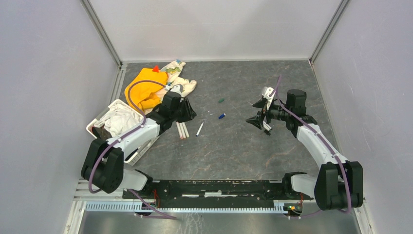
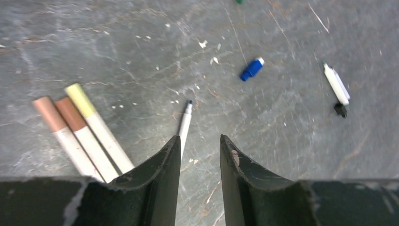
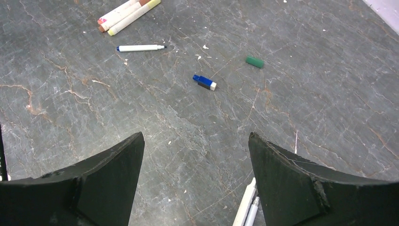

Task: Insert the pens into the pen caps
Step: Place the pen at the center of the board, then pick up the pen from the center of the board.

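— What's in the white basket [image 1: 101,113]?
— A crumpled white cloth [image 1: 121,118] fills it, with something dark at the near end that I can't make out.
— And around the basket?
— Just beyond it, toward the back wall, lies an orange cloth [image 1: 141,90]. A patterned cloth [image 1: 176,70] touches that one, farther from the basket still.
— What does the basket stand on?
— A dark grey marbled table [image 1: 243,151], scratched and flecked with white specks.

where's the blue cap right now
In the top view the blue cap lies near the middle, right of the lone pen and just below the green cap.
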Robot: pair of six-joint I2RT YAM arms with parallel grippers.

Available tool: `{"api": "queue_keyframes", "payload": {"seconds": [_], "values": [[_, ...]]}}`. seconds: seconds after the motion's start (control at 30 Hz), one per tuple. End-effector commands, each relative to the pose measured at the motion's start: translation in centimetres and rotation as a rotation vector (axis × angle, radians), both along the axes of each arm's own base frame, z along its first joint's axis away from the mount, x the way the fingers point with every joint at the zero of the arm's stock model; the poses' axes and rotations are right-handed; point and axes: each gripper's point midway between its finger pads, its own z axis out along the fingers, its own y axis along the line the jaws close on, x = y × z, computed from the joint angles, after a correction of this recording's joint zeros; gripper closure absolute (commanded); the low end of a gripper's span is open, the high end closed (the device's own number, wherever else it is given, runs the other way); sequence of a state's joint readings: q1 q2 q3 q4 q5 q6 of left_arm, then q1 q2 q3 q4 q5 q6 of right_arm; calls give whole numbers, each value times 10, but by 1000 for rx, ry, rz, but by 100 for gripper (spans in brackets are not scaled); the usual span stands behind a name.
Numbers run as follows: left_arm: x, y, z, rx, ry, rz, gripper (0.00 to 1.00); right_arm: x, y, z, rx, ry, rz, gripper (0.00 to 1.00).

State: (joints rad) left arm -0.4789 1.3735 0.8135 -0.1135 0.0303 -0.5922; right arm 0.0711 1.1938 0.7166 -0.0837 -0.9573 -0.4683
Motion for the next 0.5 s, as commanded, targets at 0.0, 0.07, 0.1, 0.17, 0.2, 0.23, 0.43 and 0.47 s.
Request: {"api": "queue_keyframes", "payload": {"seconds": [0.0, 0.07, 0.1, 0.17, 0.2, 0.23, 0.43, 0.47], "values": [[-4, -27, 19, -100, -99, -181, 58, 1, 1, 11, 23, -53, 13, 13], [-6, -29, 15, -100, -91, -194, 57, 1, 1, 11, 26, -51, 13, 13], [-6, -30, 13, -100, -84, -198, 57, 1, 0, 10, 26, -49, 11, 13], [-7, -31, 7, -99, -67, -207, 57, 1, 0, 11, 27, -52, 11, 13], [-8, -33, 4, -95, -60, -212, 57, 1, 0, 10, 27, -49, 12, 13], [-8, -32, 1, -86, -53, -210, 57, 1, 0, 10, 28, -50, 11, 13], [-11, -30, -30, 55, 18, -191, 56, 2, -1, 10, 31, -46, 11, 13], [-11, -31, -34, 85, 24, -190, 56, 1, 0, 10, 31, -45, 13, 13]]}}
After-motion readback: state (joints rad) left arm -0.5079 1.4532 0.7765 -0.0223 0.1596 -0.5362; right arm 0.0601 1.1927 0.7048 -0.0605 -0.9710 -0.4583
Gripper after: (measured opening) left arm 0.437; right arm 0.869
